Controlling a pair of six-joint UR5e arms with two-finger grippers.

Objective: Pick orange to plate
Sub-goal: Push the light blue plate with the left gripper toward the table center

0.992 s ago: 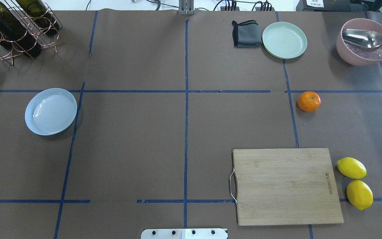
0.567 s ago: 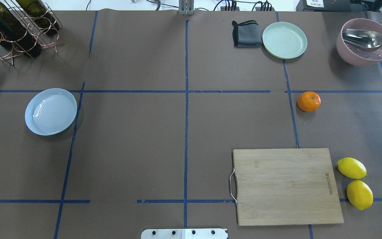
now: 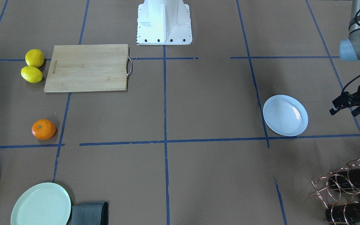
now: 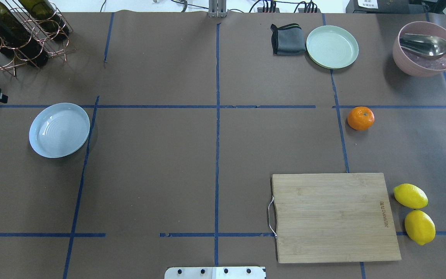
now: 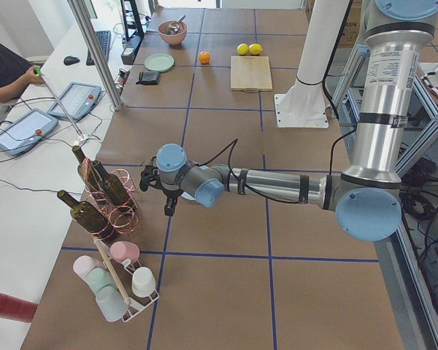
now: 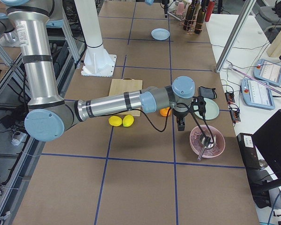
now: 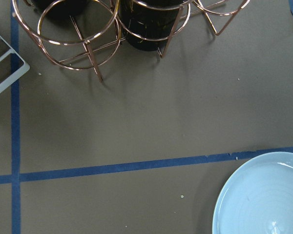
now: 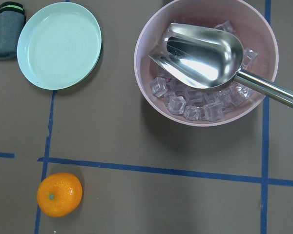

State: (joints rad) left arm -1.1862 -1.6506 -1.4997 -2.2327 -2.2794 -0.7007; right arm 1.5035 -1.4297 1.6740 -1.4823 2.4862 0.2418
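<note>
The orange (image 4: 361,118) lies on the brown table right of centre, also seen as the orange (image 3: 43,128) and at lower left of the right wrist view (image 8: 59,194). The bluish-white plate (image 4: 59,130) sits empty at the left, and its rim fills the left wrist view's corner (image 7: 263,195). My left gripper (image 3: 343,111) hovers beside the plate near the bottle rack, fingertips apart, holding nothing. My right gripper (image 6: 180,125) hangs between the orange and the pink bowl. It shows only in the side view, open and holding nothing.
A wooden cutting board (image 4: 333,217) lies at front right with two lemons (image 4: 410,196) beside it. A mint-green plate (image 4: 332,46), a grey cloth (image 4: 287,38) and a pink bowl (image 4: 399,54) of ice with a metal scoop stand at back right. A copper bottle rack (image 4: 18,31) is at back left.
A black part of my left gripper has come into the overhead view at its left edge, beyond the plate. The orange and plate have not moved.
</note>
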